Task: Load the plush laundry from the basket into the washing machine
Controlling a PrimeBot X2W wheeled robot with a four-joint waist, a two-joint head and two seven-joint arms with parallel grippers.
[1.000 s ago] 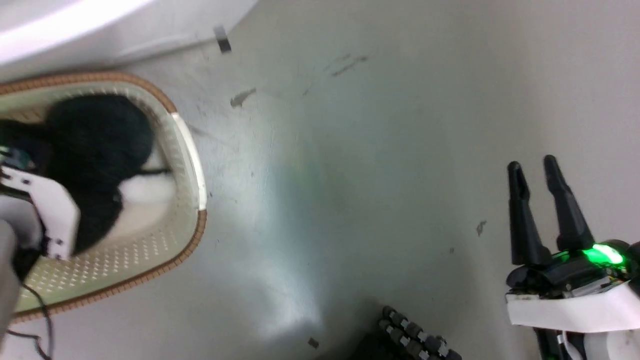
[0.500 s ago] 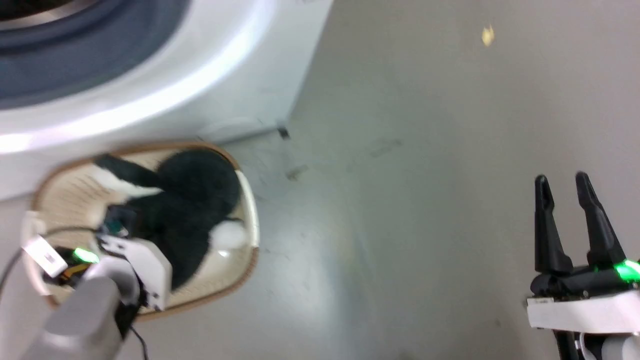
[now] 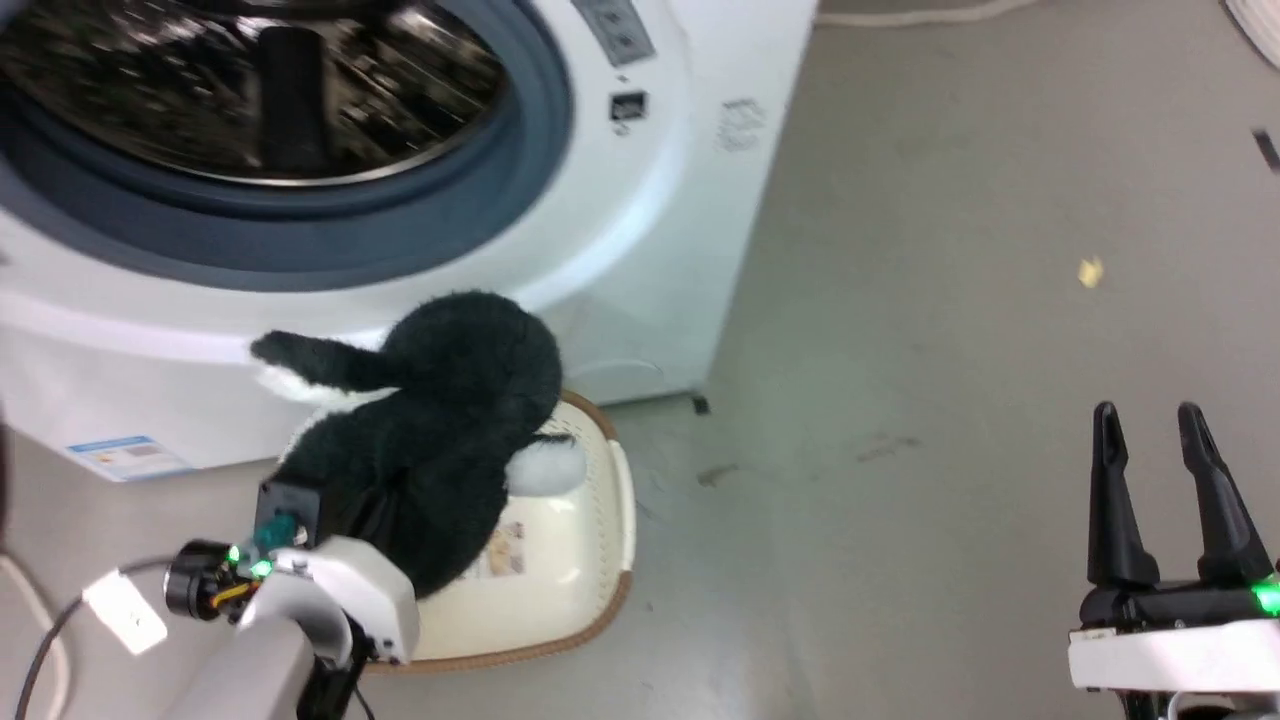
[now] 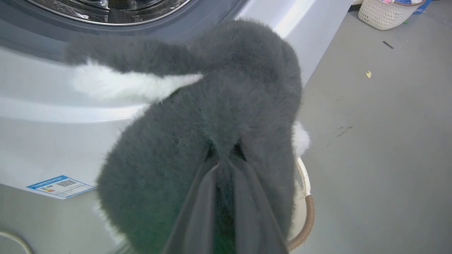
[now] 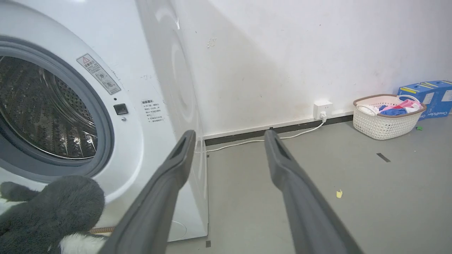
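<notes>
- The left gripper (image 4: 224,156) has its jaws pinched nearly together, both fingers sunk deep in the fur of the plush laundry (image 3: 440,440). They bite a fold near the middle of its body.
- The toy hangs from those jaws above the basket (image 3: 612,520), which sits on the floor just below them. Whether the toy's lower end touches the basket's inside cannot be told.
- Past the fingertips the toy's rounded dark bulk rises. A black limb with a white underside sticks out to one side, just in front of the washing machine (image 3: 640,250).
- The open porthole and its steel drum (image 3: 250,90) lie ahead of the jaws and higher up.
- The right gripper (image 3: 1146,412) has its jaws spread wide and holds nothing. It is over bare floor, well apart from the toy.
- The toy looks soft, light and floppy, and not at all fragile. It should squash under the fingers rather than resist them.
- Long fur can slide, so a shallow pinch may catch only pile. A deep bite at mid-body, as here, seems the safest hold.
- The loose limbs will probably dangle and could drag on the grey gasket on the way in.
</notes>
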